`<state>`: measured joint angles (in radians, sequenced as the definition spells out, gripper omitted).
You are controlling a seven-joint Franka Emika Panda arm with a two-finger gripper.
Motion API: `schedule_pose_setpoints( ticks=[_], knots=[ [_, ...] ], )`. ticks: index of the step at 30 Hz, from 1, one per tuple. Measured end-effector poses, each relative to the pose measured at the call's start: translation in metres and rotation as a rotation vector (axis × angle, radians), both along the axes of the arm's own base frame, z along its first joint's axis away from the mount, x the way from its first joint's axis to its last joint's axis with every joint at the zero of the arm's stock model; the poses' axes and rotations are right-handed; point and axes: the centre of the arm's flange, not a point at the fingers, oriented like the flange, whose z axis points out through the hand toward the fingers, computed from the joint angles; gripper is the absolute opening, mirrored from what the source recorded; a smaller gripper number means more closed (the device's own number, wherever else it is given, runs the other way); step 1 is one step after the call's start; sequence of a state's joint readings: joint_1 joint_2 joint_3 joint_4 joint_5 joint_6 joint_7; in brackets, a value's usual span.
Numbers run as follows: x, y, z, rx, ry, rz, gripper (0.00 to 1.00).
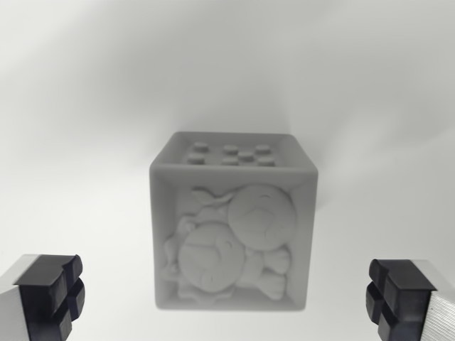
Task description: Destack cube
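Retreat step, I judge: hand (227, 295) wide open, empty, fingers either side of the cube (233, 220). Next: back further away, fingers staying open.

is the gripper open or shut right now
Open. The gripper has its two fingertips at opposite bottom corners of the wrist view, with the grey cube between and beyond them, untouched.

Gripper (226, 298): silver fingers (18, 305), black ribbed pads (60, 288).
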<state>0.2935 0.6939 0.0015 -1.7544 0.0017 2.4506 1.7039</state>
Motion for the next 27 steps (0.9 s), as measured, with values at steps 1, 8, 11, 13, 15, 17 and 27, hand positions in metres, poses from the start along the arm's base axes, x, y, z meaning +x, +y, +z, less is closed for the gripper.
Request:
schedule_pose_setpoints(
  ticks=[1, 8, 11, 13, 15, 17, 27],
  knots=[
    [0.000, 0.000, 0.004, 0.000, 0.000, 0.000, 1.00],
    [0.001, 0.000, 0.032, 0.000, -0.002, 0.000, 1.00],
    [0.000, 0.000, 0.044, 0.001, -0.002, 0.000, 1.00],
    [0.000, 0.000, 0.053, 0.000, -0.002, 0.000, 1.00],
    [0.000, 0.000, 0.063, 0.001, -0.002, 0.000, 1.00],
    [0.000, 0.000, 0.072, 0.001, -0.002, 0.000, 1.00],
    [0.000, 0.000, 0.113, 0.000, -0.002, 0.000, 1.00]
  ],
)
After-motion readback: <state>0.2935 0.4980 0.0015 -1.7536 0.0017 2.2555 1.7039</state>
